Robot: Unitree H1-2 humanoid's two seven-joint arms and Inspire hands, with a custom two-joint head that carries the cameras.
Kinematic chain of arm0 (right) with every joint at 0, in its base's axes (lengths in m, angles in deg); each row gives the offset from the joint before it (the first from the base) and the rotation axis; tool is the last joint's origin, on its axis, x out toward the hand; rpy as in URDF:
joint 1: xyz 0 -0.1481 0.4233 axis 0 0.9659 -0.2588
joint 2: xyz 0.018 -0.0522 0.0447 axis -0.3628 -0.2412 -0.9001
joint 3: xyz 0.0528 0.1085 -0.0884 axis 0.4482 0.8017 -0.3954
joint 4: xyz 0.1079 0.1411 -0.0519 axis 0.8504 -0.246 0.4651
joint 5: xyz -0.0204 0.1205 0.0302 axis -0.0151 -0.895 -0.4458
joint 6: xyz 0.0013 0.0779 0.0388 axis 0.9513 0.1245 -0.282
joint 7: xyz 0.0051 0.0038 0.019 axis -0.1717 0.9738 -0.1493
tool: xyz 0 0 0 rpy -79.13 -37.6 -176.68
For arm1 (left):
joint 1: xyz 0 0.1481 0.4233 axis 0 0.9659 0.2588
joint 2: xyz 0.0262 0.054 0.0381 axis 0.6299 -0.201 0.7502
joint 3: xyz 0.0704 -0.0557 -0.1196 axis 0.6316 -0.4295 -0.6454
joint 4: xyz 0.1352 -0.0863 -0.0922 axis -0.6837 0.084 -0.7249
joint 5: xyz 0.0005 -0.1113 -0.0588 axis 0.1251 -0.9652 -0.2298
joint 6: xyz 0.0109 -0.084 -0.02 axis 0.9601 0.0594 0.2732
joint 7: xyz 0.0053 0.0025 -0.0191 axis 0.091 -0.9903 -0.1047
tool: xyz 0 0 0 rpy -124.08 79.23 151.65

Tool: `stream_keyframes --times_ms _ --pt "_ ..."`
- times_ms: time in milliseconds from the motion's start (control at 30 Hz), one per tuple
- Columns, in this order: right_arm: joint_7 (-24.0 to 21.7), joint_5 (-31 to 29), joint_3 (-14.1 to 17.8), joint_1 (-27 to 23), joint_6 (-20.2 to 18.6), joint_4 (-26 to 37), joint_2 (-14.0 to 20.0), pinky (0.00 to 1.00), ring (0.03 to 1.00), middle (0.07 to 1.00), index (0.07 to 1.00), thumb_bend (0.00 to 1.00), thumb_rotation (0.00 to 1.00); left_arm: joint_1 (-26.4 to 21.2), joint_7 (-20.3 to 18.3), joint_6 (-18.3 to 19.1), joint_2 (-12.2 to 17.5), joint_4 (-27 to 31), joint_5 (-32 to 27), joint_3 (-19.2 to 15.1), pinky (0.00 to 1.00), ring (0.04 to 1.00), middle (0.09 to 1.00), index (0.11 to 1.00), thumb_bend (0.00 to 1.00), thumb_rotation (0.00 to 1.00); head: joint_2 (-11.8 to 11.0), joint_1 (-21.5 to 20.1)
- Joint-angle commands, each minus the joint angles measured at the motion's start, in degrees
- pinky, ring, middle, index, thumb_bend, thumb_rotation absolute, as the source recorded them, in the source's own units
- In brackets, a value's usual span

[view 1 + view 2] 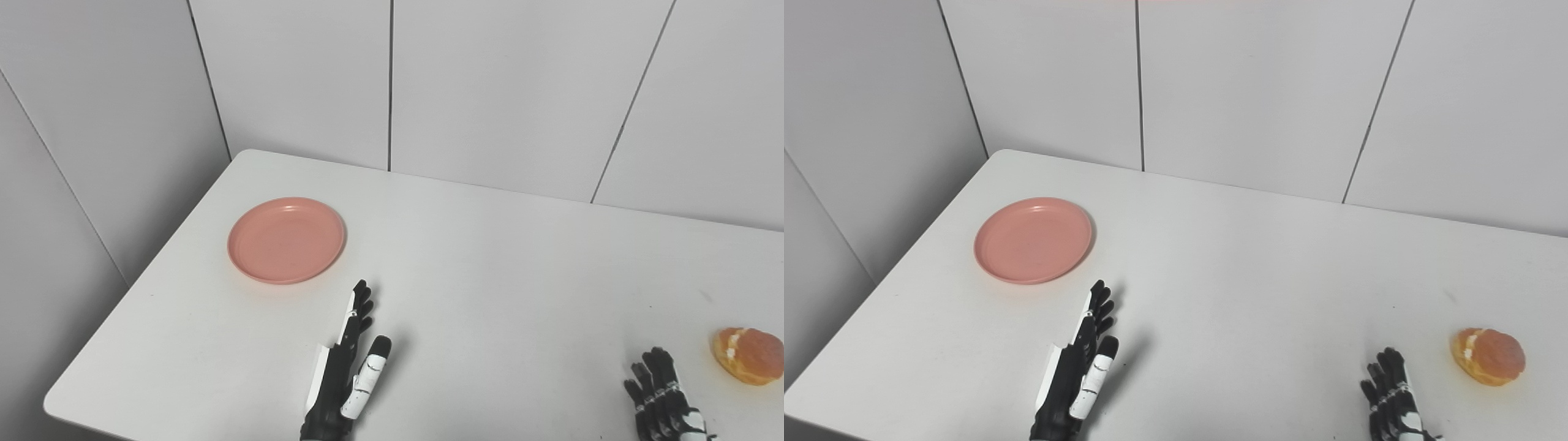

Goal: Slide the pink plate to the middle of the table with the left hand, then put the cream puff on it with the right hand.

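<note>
A round pink plate lies flat on the white table, toward its left side, with nothing on it. My left hand is near the front edge, below and right of the plate and apart from it, fingers stretched out straight and empty. A golden cream puff with white filling sits at the far right. My right hand is low at the bottom right, just left of the puff without touching it, fingers apart and holding nothing.
Grey wall panels close off the back and the left side of the table. The table's left edge runs diagonally close to the plate. A faint dark mark shows on the tabletop near the puff.
</note>
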Motion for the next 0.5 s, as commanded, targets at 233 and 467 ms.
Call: stream_keyframes --times_ms 233,467 --pt "0.2 0.0 0.4 0.4 0.5 -4.0 0.9 1.0 1.0 1.0 0.972 0.84 1.0 0.9 -0.7 -0.1 -2.2 -4.9 0.5 3.0 0.97 0.993 1.0 0.99 0.63 0.95 -1.5 0.3" --pt "0.3 -0.2 0.4 0.3 0.7 -4.4 0.9 1.0 1.0 1.0 0.955 0.86 1.0 0.6 -0.7 -0.8 -2.0 -5.6 0.3 2.9 0.97 0.994 1.0 0.991 0.64 0.94 -1.3 0.1"
